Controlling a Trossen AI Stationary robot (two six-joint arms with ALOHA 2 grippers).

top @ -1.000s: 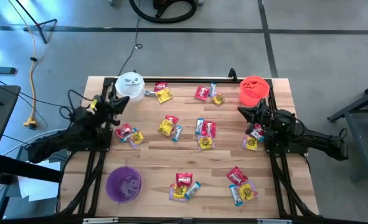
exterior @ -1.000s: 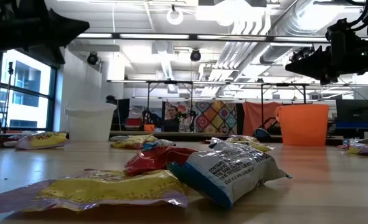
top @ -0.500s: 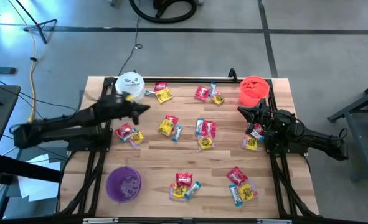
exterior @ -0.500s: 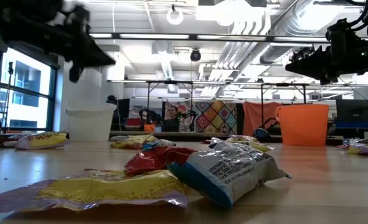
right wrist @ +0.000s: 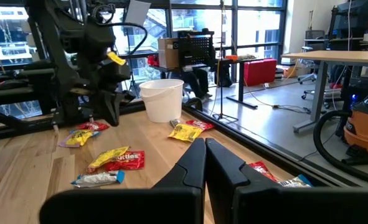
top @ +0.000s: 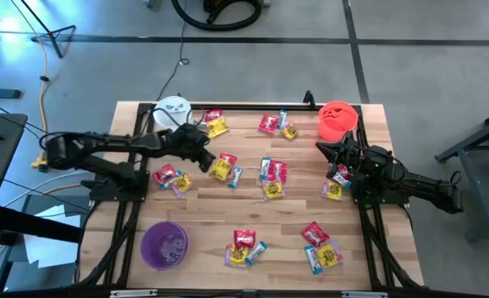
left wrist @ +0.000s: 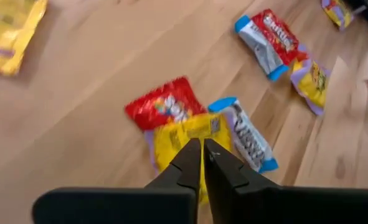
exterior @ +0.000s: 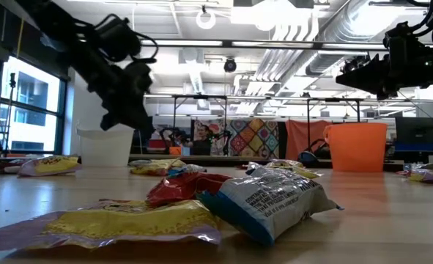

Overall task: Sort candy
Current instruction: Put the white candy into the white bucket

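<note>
left gripper point(top: 207, 159) pinched together, above candy point(top: 222, 167), empty

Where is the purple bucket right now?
In the high view, the purple bucket stands at the table's near-left corner, left of a small candy pile.

The left arm swings out from the table's left edge beside the white bucket point(top: 172, 108) toward the middle. Its left gripper point(top: 206, 159), fingers together and empty, now hangs just above the yellow, red and blue candy point(top: 224, 166) cluster. In the low view it moves from the top left corner to a spot in front of the bucket.
</note>
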